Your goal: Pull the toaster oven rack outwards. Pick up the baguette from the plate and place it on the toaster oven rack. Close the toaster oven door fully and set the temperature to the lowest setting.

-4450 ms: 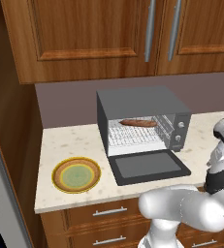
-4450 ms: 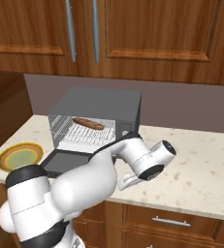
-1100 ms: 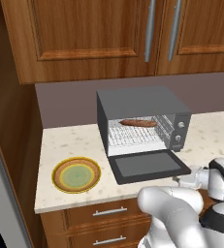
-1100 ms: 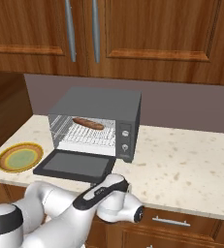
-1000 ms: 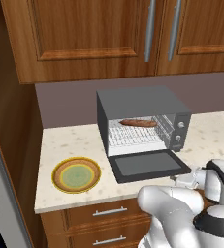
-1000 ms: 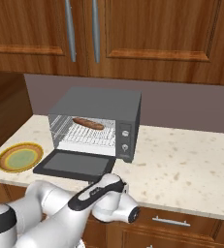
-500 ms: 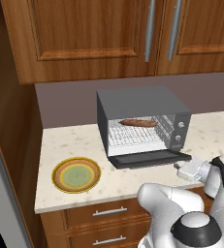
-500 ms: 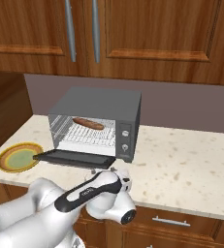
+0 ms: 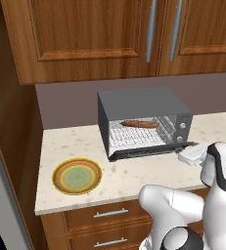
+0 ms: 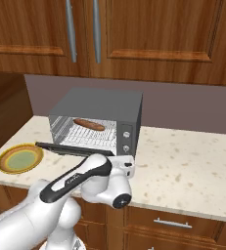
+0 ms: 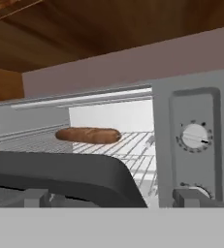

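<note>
The baguette [image 9: 140, 124] lies on the toaster oven rack [image 9: 134, 138]. The toaster oven door [image 10: 70, 148] stands part-raised. Gripper [image 9: 192, 154] at its right corner; finger spacing cannot be determined. Push upward steadily until flush, avoiding the knobs [image 11: 195, 137].

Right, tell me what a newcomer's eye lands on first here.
The dark grey toaster oven on the counter, its door part-raised, with the baguette lying on the rack inside. Then the orange-rimmed plate, bare, left of the oven, and the white arm's gripper at the door's right corner.
</note>
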